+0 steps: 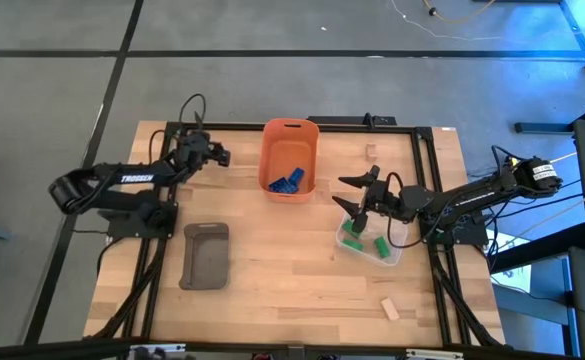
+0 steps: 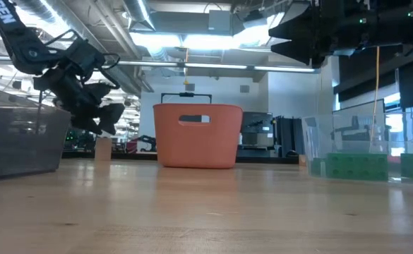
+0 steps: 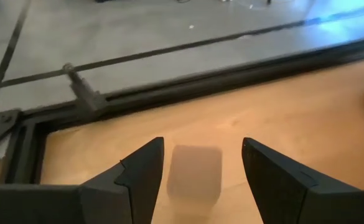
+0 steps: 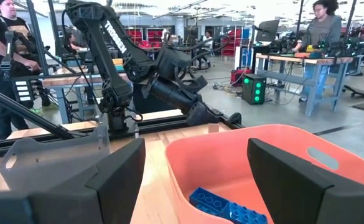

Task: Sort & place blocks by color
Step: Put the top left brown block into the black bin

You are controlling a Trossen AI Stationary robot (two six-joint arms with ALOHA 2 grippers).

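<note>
Left arm: reaches from the tabletop's left edge toward 1 o'clock, forearm stretched along the far-left corner, wrist tipped down.
Left gripper: hangs low over the far-left corner, at 9 o'clock from the orange bin; in the low view it hovers just above the wood, nose pointing down toward the bin.
Left jaws: wide, still above a tan block that lies on the wood below them.
Right arm: comes in from the right edge, stretched toward 9 o'clock, forearm nearly level above the right half of the tabletop.
Right gripper: held high, above the far-left corner of the clear tray, at 4 o'clock from the orange bin.
Right jaws: wide, nothing between them; the wrist view looks past them into the orange bin.
Blue blocks: a small heap in the bin's near part.
Green blocks: several in the clear tray, under and just beside the right gripper.
Other tan blocks: one at the far edge, at 3 o'clock from the bin; one near the front edge, at 6 o'clock from the clear tray.
Grey tray: flat on the wood at 7 o'clock from the bin.
Beyond the tabletop: people stand at benches in the room.
</note>
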